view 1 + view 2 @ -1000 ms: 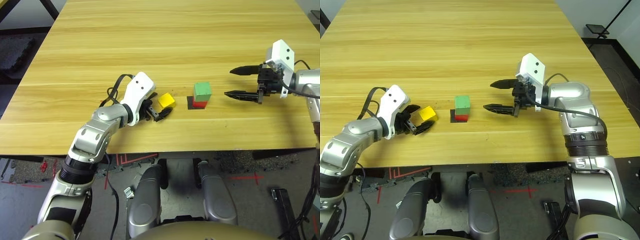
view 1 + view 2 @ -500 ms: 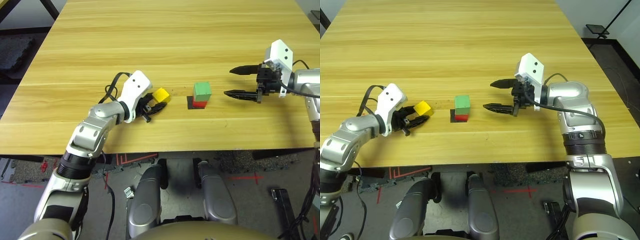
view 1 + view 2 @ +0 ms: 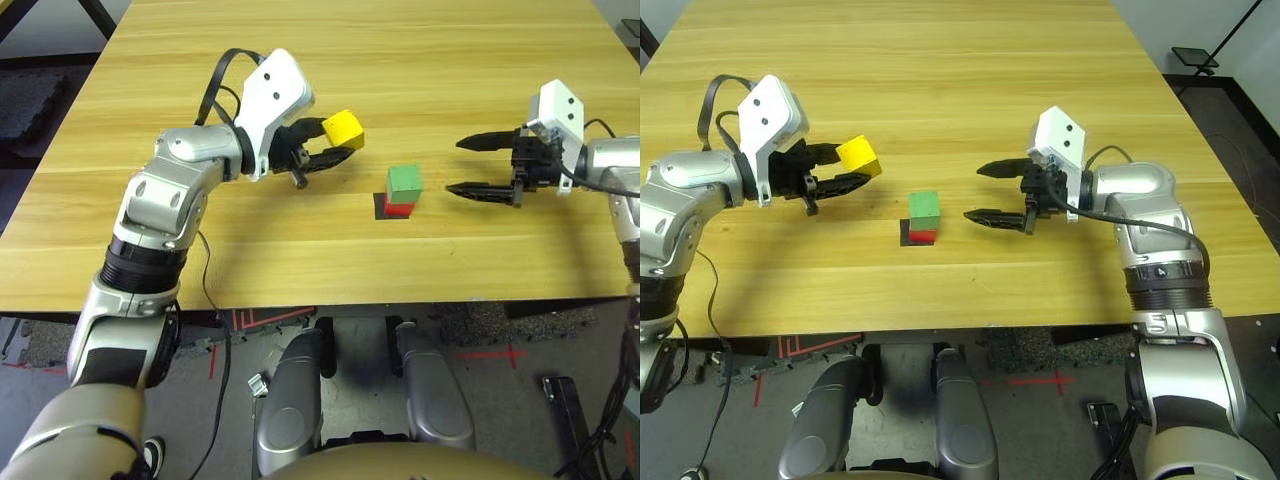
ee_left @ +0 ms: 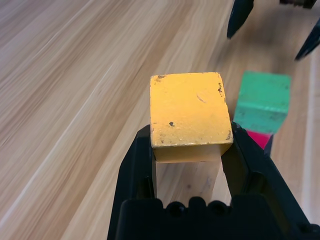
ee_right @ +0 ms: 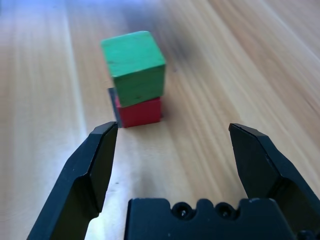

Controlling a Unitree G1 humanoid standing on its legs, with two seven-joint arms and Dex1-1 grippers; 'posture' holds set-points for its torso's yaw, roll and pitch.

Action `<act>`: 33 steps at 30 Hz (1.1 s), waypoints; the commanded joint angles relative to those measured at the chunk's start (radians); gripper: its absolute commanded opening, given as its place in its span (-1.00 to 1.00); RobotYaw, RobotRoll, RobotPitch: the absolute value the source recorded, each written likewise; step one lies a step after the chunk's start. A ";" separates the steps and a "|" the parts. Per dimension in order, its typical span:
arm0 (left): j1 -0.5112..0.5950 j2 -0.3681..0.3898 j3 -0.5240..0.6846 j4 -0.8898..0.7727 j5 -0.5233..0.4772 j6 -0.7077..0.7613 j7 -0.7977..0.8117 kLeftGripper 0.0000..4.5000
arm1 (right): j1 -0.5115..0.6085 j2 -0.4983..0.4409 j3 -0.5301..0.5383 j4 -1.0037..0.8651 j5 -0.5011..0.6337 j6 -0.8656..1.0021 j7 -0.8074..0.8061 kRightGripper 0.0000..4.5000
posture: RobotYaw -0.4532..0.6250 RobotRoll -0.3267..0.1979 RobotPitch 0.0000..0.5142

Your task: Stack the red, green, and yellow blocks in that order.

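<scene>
Yellow block (image 3: 343, 128) gripped in left end effector (image 3: 334, 146), held above counter (image 3: 300, 60), left of stack. Green block (image 3: 404, 182) sits on red block (image 3: 399, 208), slightly askew. Right end effector (image 3: 478, 166) open, empty, just right of stack. Risks: off-centre placement tips yellow off green; descent nudge topples stack; right fingers near, could clip it.
</scene>
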 commanded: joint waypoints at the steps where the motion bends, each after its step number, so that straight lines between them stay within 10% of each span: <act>1: -0.018 -0.003 -0.022 -0.033 -0.025 0.034 -0.037 -0.14 | 0.032 -0.035 -0.006 -0.065 0.029 0.033 0.025 1.00 | 0.26 0.65 -0.03; 33: -0.113 -0.133 -0.174 0.028 0.029 0.056 -0.096 -0.14 | 0.108 -0.109 -0.034 -0.200 0.112 0.120 0.007 1.00 | 0.17 0.68 0.01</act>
